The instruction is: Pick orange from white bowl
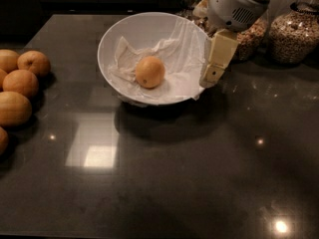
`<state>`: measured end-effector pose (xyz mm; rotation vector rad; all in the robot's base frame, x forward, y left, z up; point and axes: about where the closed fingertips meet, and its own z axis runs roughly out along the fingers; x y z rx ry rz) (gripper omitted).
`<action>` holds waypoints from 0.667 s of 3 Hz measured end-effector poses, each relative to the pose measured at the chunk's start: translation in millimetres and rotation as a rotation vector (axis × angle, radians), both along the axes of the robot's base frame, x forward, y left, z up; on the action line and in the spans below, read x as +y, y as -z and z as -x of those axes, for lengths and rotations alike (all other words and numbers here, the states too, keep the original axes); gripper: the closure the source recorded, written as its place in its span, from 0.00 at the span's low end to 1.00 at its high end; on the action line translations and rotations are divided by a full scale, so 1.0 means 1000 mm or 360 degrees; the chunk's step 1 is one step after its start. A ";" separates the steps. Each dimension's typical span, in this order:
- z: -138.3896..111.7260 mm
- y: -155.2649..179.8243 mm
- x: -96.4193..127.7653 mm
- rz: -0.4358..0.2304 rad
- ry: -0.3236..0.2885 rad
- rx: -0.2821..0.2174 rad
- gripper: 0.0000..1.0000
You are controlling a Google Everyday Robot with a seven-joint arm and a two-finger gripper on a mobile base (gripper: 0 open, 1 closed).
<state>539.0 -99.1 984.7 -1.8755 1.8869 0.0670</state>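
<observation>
The orange (150, 71) lies on crumpled white paper near the middle of the white bowl (123, 29), its dark stem dot facing the front. The bowl stands at the back centre of the dark counter. My gripper (213, 71) hangs from the white arm at the top right, over the bowl's right rim, a hand's width to the right of the orange and above it. Nothing is held in it that I can see.
Several similar oranges (20, 83) lie grouped at the counter's left edge. Glass jars of grains (294, 31) stand behind the bowl at the back right. The dark glossy counter (164, 183) extends toward the front.
</observation>
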 end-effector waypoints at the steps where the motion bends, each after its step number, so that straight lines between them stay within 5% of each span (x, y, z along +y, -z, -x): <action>1: -0.003 0.003 0.005 -0.0056 -0.0009 0.0020 0.00; 2: -0.019 0.014 0.024 -0.0167 0.0021 0.0036 0.00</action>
